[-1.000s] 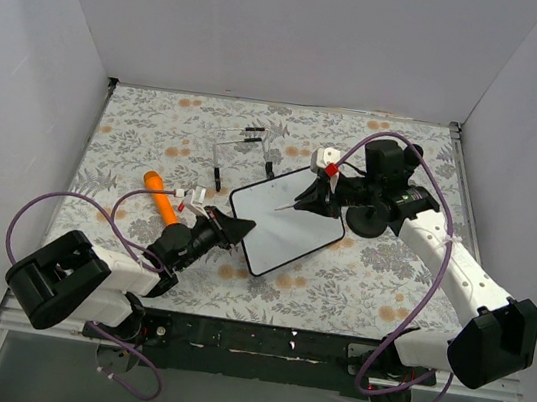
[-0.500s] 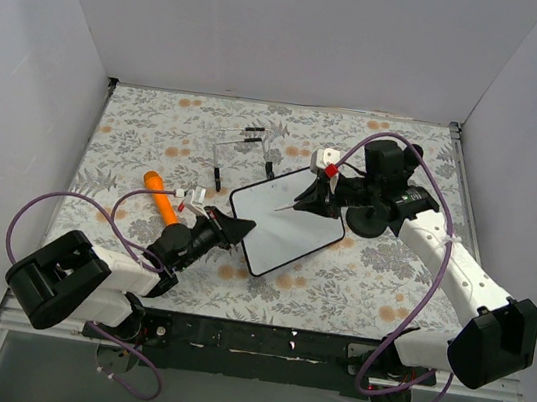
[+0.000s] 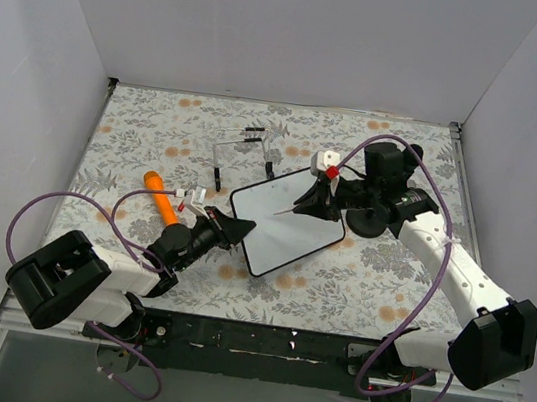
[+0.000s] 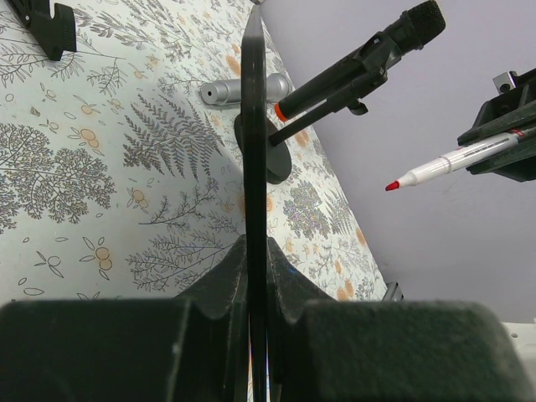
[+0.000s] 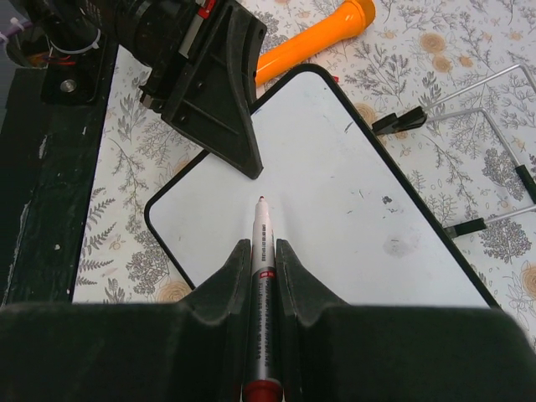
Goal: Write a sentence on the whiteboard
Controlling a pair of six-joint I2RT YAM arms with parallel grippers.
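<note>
- The whiteboard (image 3: 290, 227) sits near the middle of the floral tablecloth (image 3: 157, 134). Its face is blank apart from a few specks, so no word of the sentence is on it yet. It does not lie flat but is tipped up.
- The left gripper (image 4: 254, 276) is closed tight on the board's thin edge at the board's 9 o'clock side. It holds only 1 edge, so I judge that pen pressure at the far side could pivot or flex the board and smear the letters.
- The right gripper (image 5: 262, 268), at the board's 1 o'clock, is closed around a red marker (image 5: 261, 239). The left wrist view shows the tip clear of the surface. Coming down too hard could push the pen back through the fingers. Too light a touch would leave broken strokes.
- The wire stand (image 3: 245, 152) is at the board's 11 o'clock, near the top corner. A wide stroke could carry the wrist into it.
- An orange cylinder (image 3: 161, 197) lies at 9 o'clock, beside the left arm, and could be knocked into a roll.
</note>
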